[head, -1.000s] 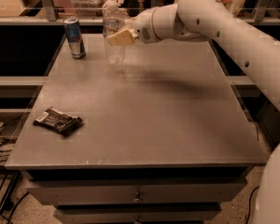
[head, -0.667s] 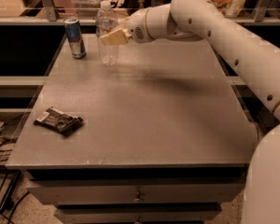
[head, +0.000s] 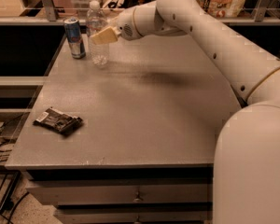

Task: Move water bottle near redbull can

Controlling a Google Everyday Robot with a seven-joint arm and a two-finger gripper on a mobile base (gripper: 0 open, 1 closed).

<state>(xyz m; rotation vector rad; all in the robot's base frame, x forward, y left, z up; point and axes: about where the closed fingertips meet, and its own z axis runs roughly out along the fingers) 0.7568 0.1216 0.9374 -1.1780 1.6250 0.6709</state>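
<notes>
The water bottle [head: 95, 18] is upright just to the right of the redbull can [head: 75, 37], a narrow gap between them and no contact that I can see. Its white cap rises above the can's silver top. Whether its base rests on the worktop [head: 158, 115] or hangs a hair above it cannot be told. The pincer [head: 99, 35] is at the bottle's middle, level with the upper half of the can and on the side away from it. It is opening in front of the ribbed body, one pale finger lying across the front of the plastic. The bottle looks clear and nearly empty, so I judge it light, top-heavy once upright, and thin-walled. A hard squeeze would buckle the ribs, while a loose one could let the smooth plastic slip or twist. A mid-body hold, at or just under the label band, seems the sensible place, since the ribs there give some stiffness and the cap end stays free. The can is slim and tall too, and would tip easily if the bottle nudged it on release. The white arm [head: 214, 36] reaches in from the right of the can, across the far part of the worktop. A flat dark snack packet [head: 58, 121] lies well apart from the can, toward the near edge.
</notes>
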